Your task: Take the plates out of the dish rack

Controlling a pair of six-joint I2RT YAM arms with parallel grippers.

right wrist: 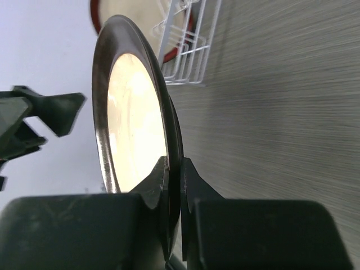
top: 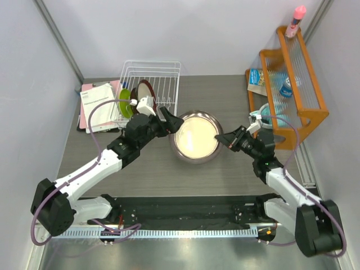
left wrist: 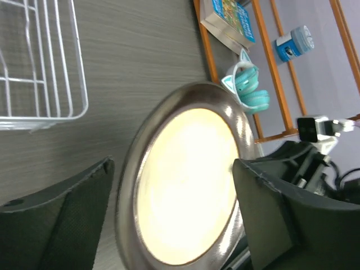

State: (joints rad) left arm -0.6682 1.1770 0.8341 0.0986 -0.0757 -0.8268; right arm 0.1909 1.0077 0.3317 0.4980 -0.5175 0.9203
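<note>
The round grey-rimmed plate with a cream centre (top: 196, 138) lies mid-frame in the overhead view, clear of the white wire dish rack (top: 152, 62) at upper left. The right fingers (right wrist: 152, 191) are clenched on its right rim. The left fingers (left wrist: 67, 214) are spread wide at its left edge, grasping nothing. A one-edge pinch may let it tip, so keep it level and release only once it rests flat on the grey tabletop (top: 225, 180).

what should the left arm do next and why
Probably draw the left gripper back from the grey-rimmed plate: its jaws stand open either side, while the right gripper is shut on the rim. A red-rimmed plate and a green plate wait in the dish rack.
</note>
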